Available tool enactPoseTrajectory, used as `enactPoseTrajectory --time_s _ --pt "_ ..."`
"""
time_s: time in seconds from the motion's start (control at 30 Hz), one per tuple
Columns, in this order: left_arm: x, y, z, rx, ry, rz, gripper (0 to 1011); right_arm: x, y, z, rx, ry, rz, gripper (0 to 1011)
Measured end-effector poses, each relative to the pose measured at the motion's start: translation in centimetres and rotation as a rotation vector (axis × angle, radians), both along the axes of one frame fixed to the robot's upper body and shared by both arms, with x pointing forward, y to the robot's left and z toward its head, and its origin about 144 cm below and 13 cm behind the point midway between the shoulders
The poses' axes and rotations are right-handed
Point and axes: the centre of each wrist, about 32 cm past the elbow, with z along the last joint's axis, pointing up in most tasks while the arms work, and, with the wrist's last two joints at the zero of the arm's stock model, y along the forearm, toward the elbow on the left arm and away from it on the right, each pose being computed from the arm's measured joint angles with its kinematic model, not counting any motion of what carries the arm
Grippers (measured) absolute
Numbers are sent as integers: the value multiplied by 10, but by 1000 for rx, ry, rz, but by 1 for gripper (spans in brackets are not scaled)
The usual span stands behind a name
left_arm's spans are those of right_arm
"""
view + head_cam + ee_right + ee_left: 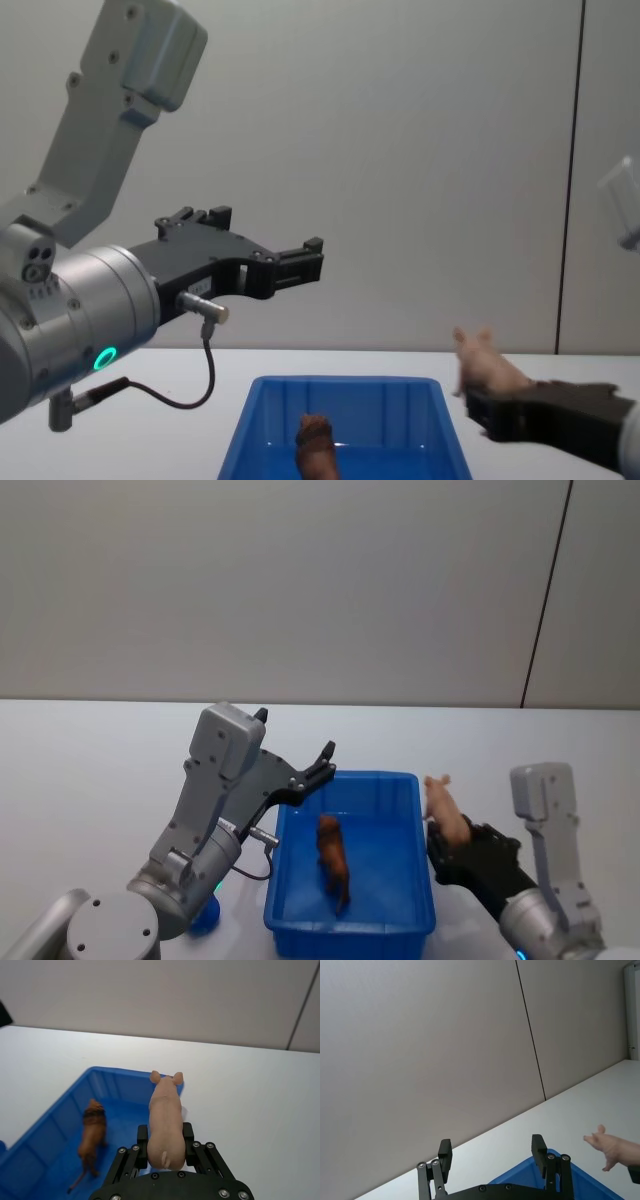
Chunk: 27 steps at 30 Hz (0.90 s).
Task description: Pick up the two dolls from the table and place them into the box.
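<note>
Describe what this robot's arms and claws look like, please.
The left arm and right arm are rounded silver-grey with boxy casings; the left bears a glowing green ring and a thin black cable. The left gripper and right gripper are black, screw-studded, with two flat fingers each.

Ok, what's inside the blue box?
Only the brown dog, standing. The pink pig is held beside it in the right gripper. The box floor behind its near wall is hidden.

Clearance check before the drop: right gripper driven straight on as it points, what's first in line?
Probably nothing near. The right gripper, shut on the pig doll, points forward past the box at its far right corner; ahead lies table, then the wall. Depth unclear: the snout might graze the rim.
</note>
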Motion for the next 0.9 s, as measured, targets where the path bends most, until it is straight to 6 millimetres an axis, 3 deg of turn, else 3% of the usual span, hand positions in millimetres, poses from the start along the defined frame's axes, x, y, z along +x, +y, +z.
enactPoseTrajectory --time_s 0.33,0.9 --pt "0 0 0 0 0 0 1001 13 16 6 27 11 106 417" --pt "0 0 0 0 0 0 1001 23 32 9 11 27 99 924"
